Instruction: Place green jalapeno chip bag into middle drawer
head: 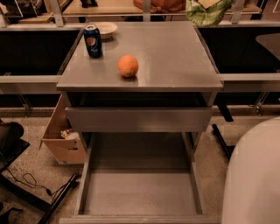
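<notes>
The green jalapeno chip bag (208, 11) is at the top edge of the camera view, over the far right corner of the cabinet top (175, 61). Its upper part is cut off by the picture's edge. My gripper does not show; nothing of it can be made out around the bag. The middle drawer (140, 192) is pulled out wide at the bottom of the view. Its flat grey floor is bare, with low side walls and a front lip.
An orange (128, 65), a blue soda can (93, 40) and a white bowl (105, 29) stand on the cabinet top. A closed drawer front (139, 119) sits above the open drawer. A cardboard box (61, 142) stands left. My white body (256, 175) fills the lower right.
</notes>
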Robot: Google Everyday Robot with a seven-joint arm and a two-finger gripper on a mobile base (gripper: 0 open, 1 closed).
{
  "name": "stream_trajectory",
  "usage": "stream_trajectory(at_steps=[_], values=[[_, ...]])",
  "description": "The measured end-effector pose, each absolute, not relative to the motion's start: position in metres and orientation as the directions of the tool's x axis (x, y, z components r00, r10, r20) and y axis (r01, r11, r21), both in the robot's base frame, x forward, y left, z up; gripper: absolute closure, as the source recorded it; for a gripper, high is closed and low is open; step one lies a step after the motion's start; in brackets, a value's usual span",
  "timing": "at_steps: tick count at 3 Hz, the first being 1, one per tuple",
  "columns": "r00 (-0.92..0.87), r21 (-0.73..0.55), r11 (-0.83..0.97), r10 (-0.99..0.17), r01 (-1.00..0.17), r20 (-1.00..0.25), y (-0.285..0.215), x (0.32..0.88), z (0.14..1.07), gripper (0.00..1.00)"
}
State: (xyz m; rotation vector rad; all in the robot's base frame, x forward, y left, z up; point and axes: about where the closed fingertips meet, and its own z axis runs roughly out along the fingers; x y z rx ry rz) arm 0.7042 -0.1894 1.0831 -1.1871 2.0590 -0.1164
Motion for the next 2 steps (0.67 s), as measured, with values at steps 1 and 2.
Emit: stream_trajectory(at_steps=[1,2], values=[[-0.350,-0.389,0.595,-0.766,-0.704,-0.539,-0.199,0.668,1.078,1.00],[-0.405,-0.352,0.646,-0.727,-0.678,-0.555,-0.205,0.596,1.094,1.00]])
